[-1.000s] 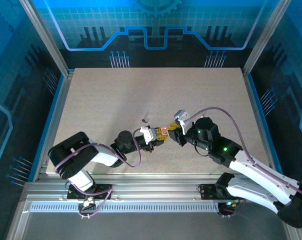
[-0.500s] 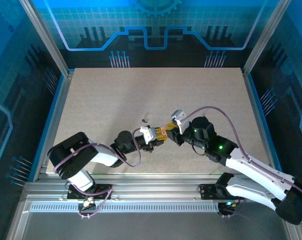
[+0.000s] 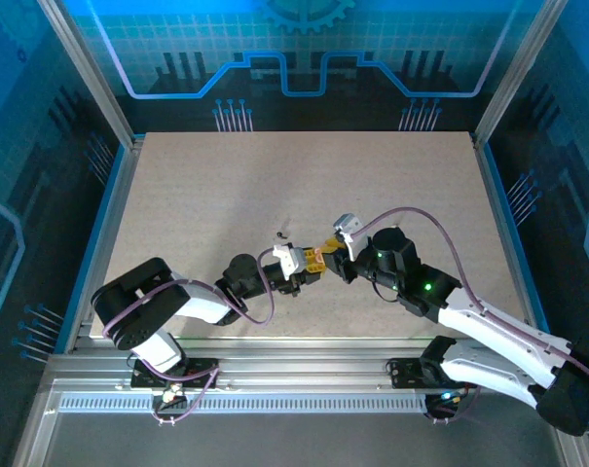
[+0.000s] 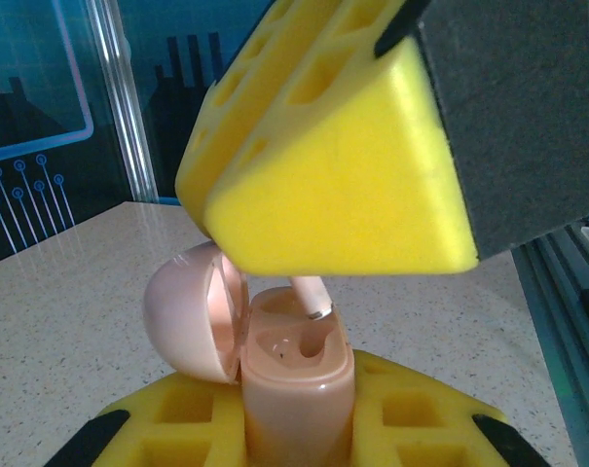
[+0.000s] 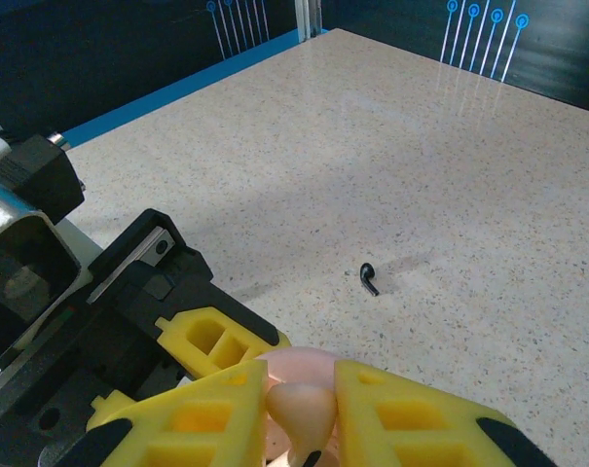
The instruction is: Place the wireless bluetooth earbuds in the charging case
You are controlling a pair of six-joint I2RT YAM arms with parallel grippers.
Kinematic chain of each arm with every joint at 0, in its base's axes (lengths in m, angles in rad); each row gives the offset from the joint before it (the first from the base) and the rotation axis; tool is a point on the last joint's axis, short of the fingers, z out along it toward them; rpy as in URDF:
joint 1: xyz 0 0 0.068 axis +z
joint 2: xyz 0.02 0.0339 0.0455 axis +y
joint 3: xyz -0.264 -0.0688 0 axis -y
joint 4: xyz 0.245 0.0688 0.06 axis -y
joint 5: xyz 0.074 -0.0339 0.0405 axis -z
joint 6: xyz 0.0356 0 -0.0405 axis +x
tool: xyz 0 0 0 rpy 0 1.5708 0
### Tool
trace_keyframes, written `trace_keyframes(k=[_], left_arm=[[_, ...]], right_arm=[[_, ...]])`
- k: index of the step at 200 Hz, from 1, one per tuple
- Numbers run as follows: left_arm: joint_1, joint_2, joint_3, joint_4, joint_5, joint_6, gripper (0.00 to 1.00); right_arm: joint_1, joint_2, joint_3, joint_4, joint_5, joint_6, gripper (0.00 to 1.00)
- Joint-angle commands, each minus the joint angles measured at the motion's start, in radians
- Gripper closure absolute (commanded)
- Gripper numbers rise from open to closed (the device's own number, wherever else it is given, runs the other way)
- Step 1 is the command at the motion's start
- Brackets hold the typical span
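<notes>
My left gripper (image 4: 294, 433) is shut on the pink charging case (image 4: 296, 389), which stands upright with its lid (image 4: 189, 311) swung open to the left. Just above it, my right gripper (image 5: 302, 420) is shut on the pale pinkish-white earbud (image 5: 299, 407). The earbud's stem (image 4: 312, 297) points down at the case's right socket, its tip at the rim. In the top view the two grippers meet at mid-table, left gripper (image 3: 302, 269) and right gripper (image 3: 329, 255). One black earbud (image 5: 369, 278) lies loose on the table beyond them, black earbud (image 3: 282, 233).
The speckled beige table (image 3: 226, 185) stretches open behind and to both sides. Metal frame posts (image 3: 90, 73) and blue edge strips bound it. A yellow finger (image 4: 333, 165) of the right gripper hangs over the case.
My right gripper has barely moved, holding the pale earbud over the open case. The left arm has stayed put.
</notes>
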Motion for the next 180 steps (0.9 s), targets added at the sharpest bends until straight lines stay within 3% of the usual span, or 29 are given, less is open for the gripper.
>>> trace_keyframes(k=[1, 180], left_arm=[[-0.009, -0.033, 0.029, 0.043, 0.022, -0.017, 0.83], [-0.010, -0.059, 0.049, 0.043, -0.010, -0.080, 0.82]], right_arm=[[0.006, 0.002, -0.018, 0.002, 0.003, 0.008, 0.76], [0.007, -0.014, -0.055, -0.039, -0.023, -0.020, 0.77]])
